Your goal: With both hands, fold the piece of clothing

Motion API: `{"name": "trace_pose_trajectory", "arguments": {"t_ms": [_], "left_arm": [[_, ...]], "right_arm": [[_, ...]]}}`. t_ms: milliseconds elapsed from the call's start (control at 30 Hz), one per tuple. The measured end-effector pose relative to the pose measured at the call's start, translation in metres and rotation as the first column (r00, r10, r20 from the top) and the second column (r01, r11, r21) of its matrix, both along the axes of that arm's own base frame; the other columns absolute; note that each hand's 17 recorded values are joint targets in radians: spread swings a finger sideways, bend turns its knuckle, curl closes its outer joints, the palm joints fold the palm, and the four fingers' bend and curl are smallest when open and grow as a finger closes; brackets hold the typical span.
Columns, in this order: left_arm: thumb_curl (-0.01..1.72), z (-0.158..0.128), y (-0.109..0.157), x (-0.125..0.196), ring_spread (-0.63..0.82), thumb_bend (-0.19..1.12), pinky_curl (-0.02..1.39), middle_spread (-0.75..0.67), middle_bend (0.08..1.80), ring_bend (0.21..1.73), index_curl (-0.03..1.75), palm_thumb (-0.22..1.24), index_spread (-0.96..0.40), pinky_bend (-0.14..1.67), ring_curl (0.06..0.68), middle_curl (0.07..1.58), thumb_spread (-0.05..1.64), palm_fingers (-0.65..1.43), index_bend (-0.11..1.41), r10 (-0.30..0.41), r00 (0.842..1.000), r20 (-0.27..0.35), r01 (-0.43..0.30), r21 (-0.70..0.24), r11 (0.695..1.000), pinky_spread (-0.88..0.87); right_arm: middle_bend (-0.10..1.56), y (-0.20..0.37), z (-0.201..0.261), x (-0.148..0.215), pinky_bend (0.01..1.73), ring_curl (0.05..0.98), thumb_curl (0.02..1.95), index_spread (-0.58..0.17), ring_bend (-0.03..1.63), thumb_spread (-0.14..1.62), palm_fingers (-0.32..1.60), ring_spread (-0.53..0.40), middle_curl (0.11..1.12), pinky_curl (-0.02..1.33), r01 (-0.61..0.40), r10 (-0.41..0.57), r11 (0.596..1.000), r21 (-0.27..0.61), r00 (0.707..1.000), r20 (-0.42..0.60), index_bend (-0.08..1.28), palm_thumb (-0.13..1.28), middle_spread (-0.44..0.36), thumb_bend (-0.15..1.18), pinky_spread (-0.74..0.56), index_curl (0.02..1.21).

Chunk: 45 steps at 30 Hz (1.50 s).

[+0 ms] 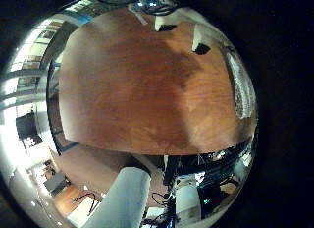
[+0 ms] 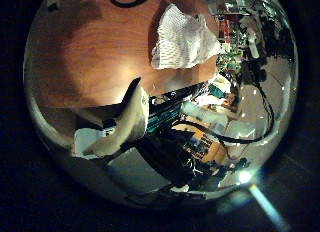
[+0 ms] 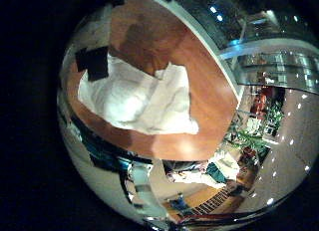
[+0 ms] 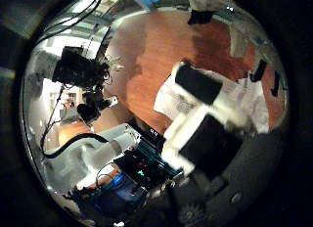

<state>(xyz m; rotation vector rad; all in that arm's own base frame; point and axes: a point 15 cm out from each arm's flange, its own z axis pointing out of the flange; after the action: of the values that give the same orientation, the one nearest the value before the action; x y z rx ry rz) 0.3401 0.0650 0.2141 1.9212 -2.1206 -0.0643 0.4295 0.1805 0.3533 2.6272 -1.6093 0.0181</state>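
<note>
Wood forms the ground in all four palm views: the table [image 1: 128, 90] carries the piece of clothing [image 3: 140, 92], which lies spread and lightly rumpled on the board, close to one of its edges.

In the right little finger side view we see the cloth fill much of the field, so it lies close beneath that palm. In the right thumb side view, the right hand [image 4: 205, 105] hangs over the cloth. Its fingers [image 4: 201, 83] reach outward, loosely extended, and close on nothing; no fold of cloth is caught between them.

The left hand [image 2: 128, 117] stands apart from the garment. In its thumb side view we see the cloth lie well off, near the table edge. In its little finger side view the cloth shows only as a narrow strip at the far rim of the board. We see its fingers [image 1: 200, 37] relaxed above bare wood, holding nothing.
</note>
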Motion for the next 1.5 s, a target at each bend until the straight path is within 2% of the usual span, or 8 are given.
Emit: {"name": "trace_pose_trajectory", "arguments": {"t_ms": [133,333,533,700,900,1133,1333,1500], "left_arm": [[0.3,0.007,-0.029,0.017,0.18,-0.02,0.32,0.09,0.17,0.59,0.42,0.35,-0.07,0.28,0.229,0.37,1.27,0.25,0.18,-0.05,0.999,0.017,0.05,-0.002,0.999,0.32],[0.3,0.007,-0.077,0.043,0.22,-0.02,0.33,0.13,0.17,0.6,0.42,0.31,-0.07,0.29,0.231,0.35,1.25,0.21,0.19,-0.129,0.992,0.005,0.129,0.011,0.992,0.34],[0.29,0.0,-0.1,0.058,0.25,-0.02,0.34,0.15,0.17,0.61,0.42,0.29,-0.07,0.31,0.234,0.34,1.25,0.2,0.19,-0.169,0.986,-0.012,0.169,0.01,0.986,0.37],[0.3,-0.008,-0.108,0.064,0.26,-0.02,0.34,0.16,0.17,0.61,0.41,0.28,-0.07,0.31,0.234,0.33,1.25,0.19,0.18,-0.184,0.982,-0.037,0.184,0.006,0.983,0.37],[0.3,-0.018,-0.113,0.063,0.27,-0.02,0.34,0.16,0.18,0.62,0.41,0.28,-0.07,0.31,0.233,0.32,1.25,0.18,0.19,-0.189,0.98,-0.066,0.19,0.011,0.982,0.39],[0.3,-0.023,-0.108,0.061,0.28,-0.02,0.34,0.16,0.18,0.61,0.42,0.28,-0.07,0.31,0.233,0.32,1.25,0.18,0.19,-0.179,0.981,-0.078,0.18,0.01,0.984,0.39],[0.31,-0.023,-0.106,0.062,0.28,-0.02,0.34,0.16,0.18,0.61,0.42,0.28,-0.07,0.31,0.231,0.32,1.25,0.18,0.19,-0.173,0.982,-0.079,0.175,0.015,0.984,0.39],[0.31,-0.026,-0.105,0.062,0.28,-0.02,0.34,0.17,0.18,0.61,0.41,0.28,-0.07,0.31,0.231,0.31,1.25,0.18,0.19,-0.174,0.981,-0.085,0.176,0.015,0.984,0.39]], "right_arm": [[0.81,-0.043,0.009,-0.007,0.98,0.578,0.52,-0.387,1.19,1.22,0.34,-0.253,0.61,0.76,0.077,-0.077,0.997,-0.001,0.997,0.009,0.28,0.52,-0.207,-0.04,-0.32,0.65],[0.71,-0.121,-0.002,-0.015,0.9,0.517,0.44,-0.373,1.09,1.2,0.21,-0.2,0.56,0.72,0.214,-0.214,0.977,-0.017,0.977,-0.023,0.22,0.4,-0.144,-0.03,-0.12,0.58],[0.61,-0.193,-0.033,-0.028,0.83,0.475,0.4,-0.387,1.01,1.17,0.12,-0.142,0.51,0.68,0.278,-0.284,0.958,-0.07,0.954,-0.092,0.19,0.39,-0.103,-0.02,0.07,0.53],[0.5,-0.235,-0.072,-0.04,0.76,0.427,0.39,-0.411,0.89,1.16,0.03,-0.095,0.46,0.63,0.266,-0.285,0.956,-0.121,0.941,-0.181,0.19,0.43,-0.092,-0.02,0.22,0.49],[0.37,-0.256,-0.113,-0.036,0.69,0.359,0.38,-0.433,0.76,1.13,-0.01,-0.013,0.4,0.54,0.248,-0.273,0.96,-0.126,0.928,-0.253,0.18,0.48,-0.078,-0.02,0.34,0.43],[0.27,-0.269,-0.146,-0.02,0.65,0.308,0.38,-0.452,0.65,1.1,0.0,0.046,0.36,0.48,0.205,-0.232,0.97,-0.13,0.938,-0.257,0.17,0.56,-0.079,-0.01,0.39,0.38],[0.24,-0.269,-0.175,-0.019,0.63,0.283,0.38,-0.456,0.61,1.07,0.04,0.062,0.35,0.43,0.192,-0.226,0.972,-0.137,0.925,-0.304,0.16,0.59,-0.089,-0.02,0.4,0.34],[0.22,-0.28,-0.193,-0.018,0.61,0.271,0.39,-0.448,0.58,1.06,0.07,0.073,0.35,0.41,0.167,-0.221,0.968,-0.185,0.919,-0.327,0.16,0.62,-0.098,-0.02,0.41,0.33]]}}
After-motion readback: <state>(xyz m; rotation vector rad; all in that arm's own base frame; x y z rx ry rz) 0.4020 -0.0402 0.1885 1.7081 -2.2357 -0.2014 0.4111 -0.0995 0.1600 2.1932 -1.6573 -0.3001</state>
